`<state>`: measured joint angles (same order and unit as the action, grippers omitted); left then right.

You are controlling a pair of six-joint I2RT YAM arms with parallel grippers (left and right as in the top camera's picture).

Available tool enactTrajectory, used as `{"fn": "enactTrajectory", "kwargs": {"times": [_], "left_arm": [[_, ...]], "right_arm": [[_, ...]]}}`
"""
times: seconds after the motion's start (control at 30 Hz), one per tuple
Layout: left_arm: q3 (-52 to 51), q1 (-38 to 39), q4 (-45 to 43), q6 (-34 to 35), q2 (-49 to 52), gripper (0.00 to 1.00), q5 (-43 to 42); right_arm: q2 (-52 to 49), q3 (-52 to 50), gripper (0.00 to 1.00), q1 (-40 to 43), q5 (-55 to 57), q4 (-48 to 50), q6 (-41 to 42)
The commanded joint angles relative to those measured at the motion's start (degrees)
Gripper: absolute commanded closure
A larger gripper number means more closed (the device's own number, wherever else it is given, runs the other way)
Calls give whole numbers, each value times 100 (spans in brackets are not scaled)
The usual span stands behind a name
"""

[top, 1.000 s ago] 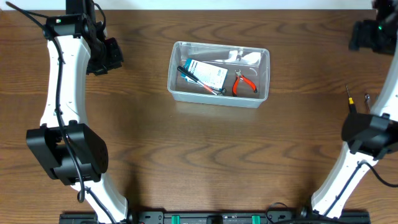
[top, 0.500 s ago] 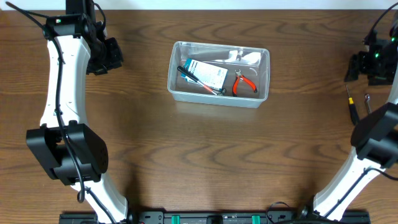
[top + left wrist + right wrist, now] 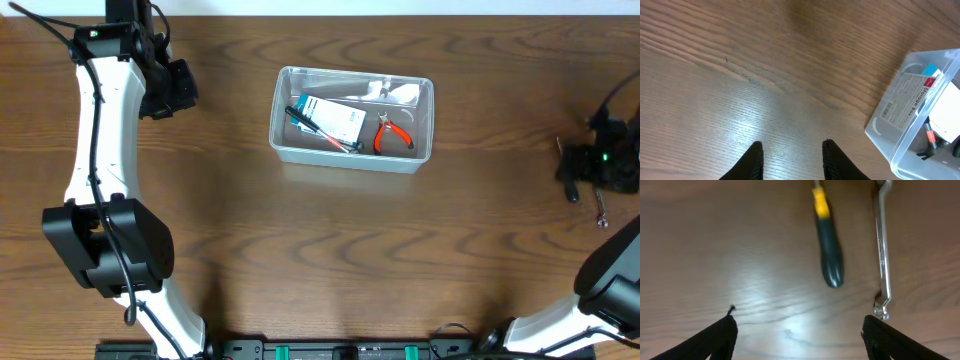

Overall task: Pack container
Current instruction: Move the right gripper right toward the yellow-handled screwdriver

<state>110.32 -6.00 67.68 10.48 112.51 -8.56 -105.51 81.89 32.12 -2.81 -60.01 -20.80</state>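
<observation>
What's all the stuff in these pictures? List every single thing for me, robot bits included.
table: one, brown wood, under everything
container: one, clear plastic, far middle of the table
cardboard box: one, blue and white, inside the container, left part
slim tool: one, dark with a red-orange part, by the box in the container
pliers: one, red handles, inside the container, right part
white patches: count unclear, and unclear whether items or glare, back of the container
screwdriver: one, black and yellow handle, on the table at the right
wrench: one, silver, beside the screwdriver, apart from it
left gripper: one, black, open, over bare table
right gripper: one, black, open, above screwdriver and wrench
</observation>
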Motion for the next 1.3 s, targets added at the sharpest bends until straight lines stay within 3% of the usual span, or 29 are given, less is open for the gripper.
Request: {"fn": "enactTrajectory", "kwargs": {"times": [0.0, 0.13, 0.37, 1.27], "left_arm": [[-39, -4, 26, -35, 70, 71, 70], [-39, -4, 46, -37, 70, 71, 70], [-39, -4, 46, -35, 70, 72, 70], [-39, -4, 153, -37, 70, 72, 70]], "right_arm": [[26, -275, 26, 223, -68, 232, -485], [26, -282, 32, 271, -188, 457, -774], [-175, -284, 32, 120, -293, 859, -1316], [-1191, -284, 39, -131, 348, 1587, -1486]]}}
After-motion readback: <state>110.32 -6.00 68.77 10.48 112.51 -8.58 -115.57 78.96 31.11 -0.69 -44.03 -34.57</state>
